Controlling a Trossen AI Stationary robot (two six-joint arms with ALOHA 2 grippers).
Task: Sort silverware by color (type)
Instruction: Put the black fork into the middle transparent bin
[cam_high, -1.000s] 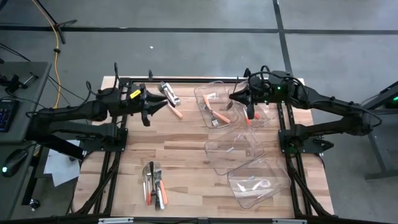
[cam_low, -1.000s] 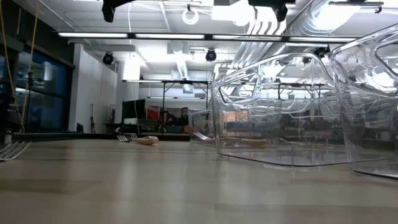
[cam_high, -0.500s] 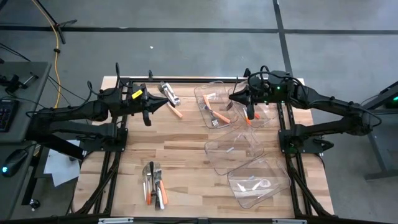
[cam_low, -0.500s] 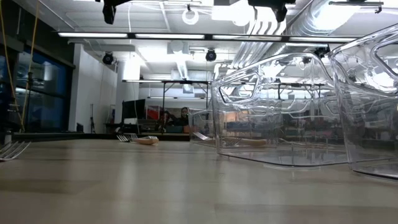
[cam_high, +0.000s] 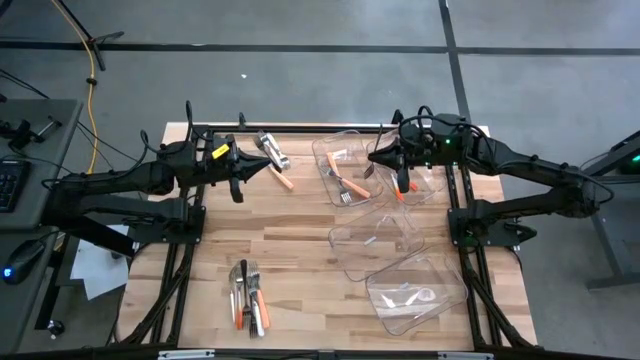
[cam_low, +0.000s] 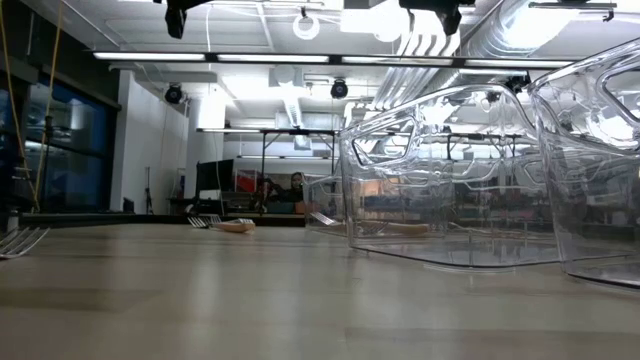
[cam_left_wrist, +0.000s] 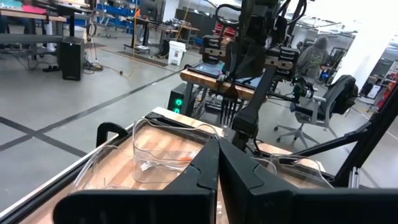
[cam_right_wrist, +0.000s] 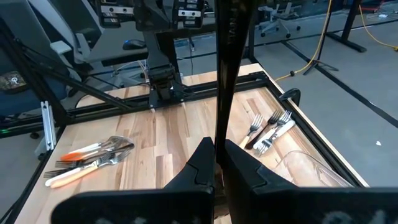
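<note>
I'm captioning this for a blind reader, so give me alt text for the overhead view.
Two dark robot arms reach over a wooden table, the left hand and right hand both shut. Three clear bins line the right side; loose silverware lies near the front-left edge.

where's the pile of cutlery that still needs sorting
In the high view the pile of cutlery lies on the table's near left part, left of the clear bins.

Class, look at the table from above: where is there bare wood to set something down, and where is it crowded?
Bare wood lies in the middle, between the cutlery pile near the front edge, the forks at the back, and the clear bins on the right. The right side is crowded with bins.
</note>
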